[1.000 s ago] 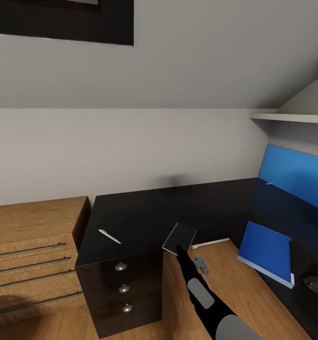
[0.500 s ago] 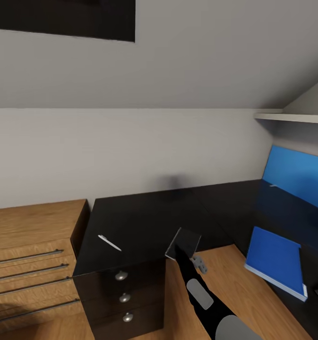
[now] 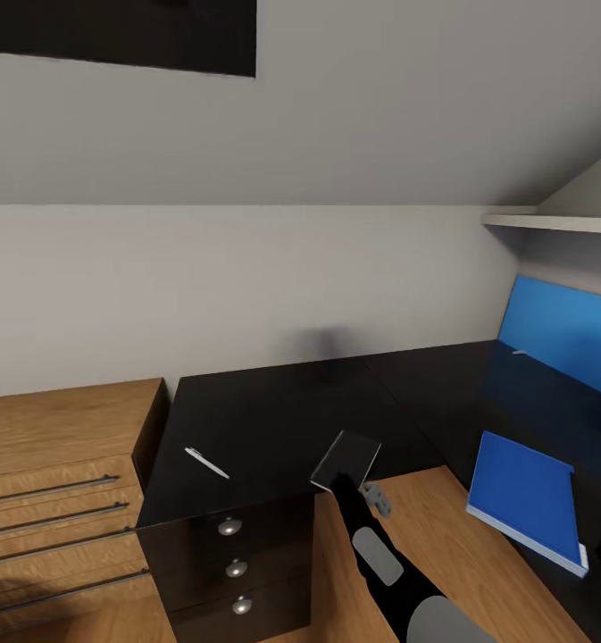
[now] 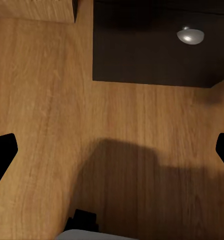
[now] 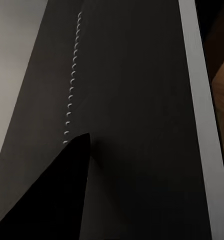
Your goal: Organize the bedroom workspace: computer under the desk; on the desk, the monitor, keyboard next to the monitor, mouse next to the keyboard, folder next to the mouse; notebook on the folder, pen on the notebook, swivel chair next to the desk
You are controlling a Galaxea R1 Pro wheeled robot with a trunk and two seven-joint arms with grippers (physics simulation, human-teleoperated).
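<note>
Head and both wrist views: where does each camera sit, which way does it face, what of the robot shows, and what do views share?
Head view: high up, looking down at the desk corner; right arm and right gripper holding the notebook.
Left wrist view: facing down at the floor by the drawer unit; open left gripper.
Right wrist view: close against the notebook cover; one finger.
Shared with head view: notebook, drawer unit.

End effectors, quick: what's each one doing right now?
Left end effector: open, nothing between its fingers, hanging above the wooden floor.
Right end effector: shut on the dark spiral-bound notebook, held at the glossy black desk edge.
</note>
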